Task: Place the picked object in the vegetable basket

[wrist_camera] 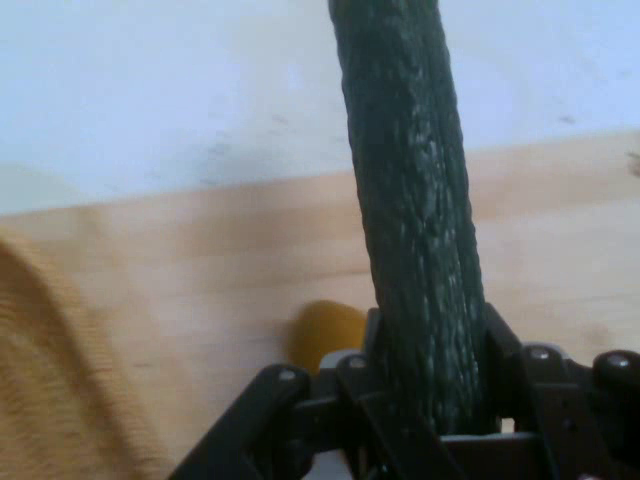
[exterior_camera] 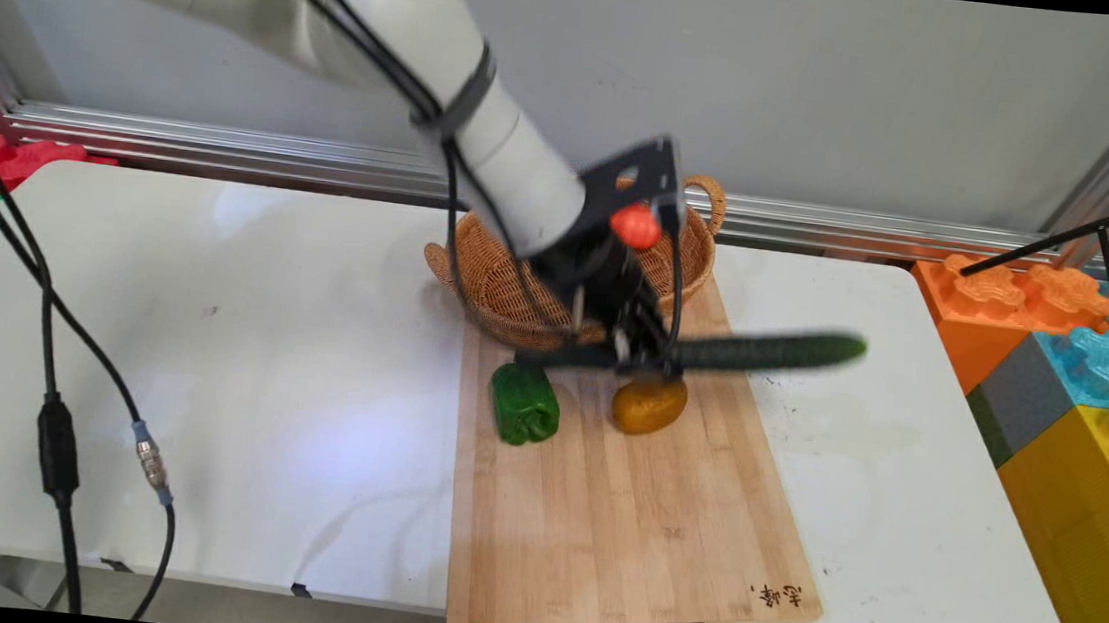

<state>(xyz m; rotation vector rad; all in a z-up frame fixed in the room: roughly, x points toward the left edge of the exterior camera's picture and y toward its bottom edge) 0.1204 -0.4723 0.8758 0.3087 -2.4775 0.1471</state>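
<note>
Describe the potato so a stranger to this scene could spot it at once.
Find the wooden cutting board on the white table, with a wicker basket at its far end. Just in front of the basket, under the long cucumber held in the gripper, lies the potato: small, round, yellow-brown, unlike the green pepper beside it.

A wooden cutting board (exterior_camera: pixel 633 499) lies on the white surface (exterior_camera: pixel 208 372). At its far end sit a green pepper (exterior_camera: pixel 524 404) and a potato (exterior_camera: pixel 649 405) — side by side, apart. A wicker basket (exterior_camera: pixel 497 281) stands beyond. Large toy blocks (exterior_camera: pixel 1079 398) stack at right.
</note>
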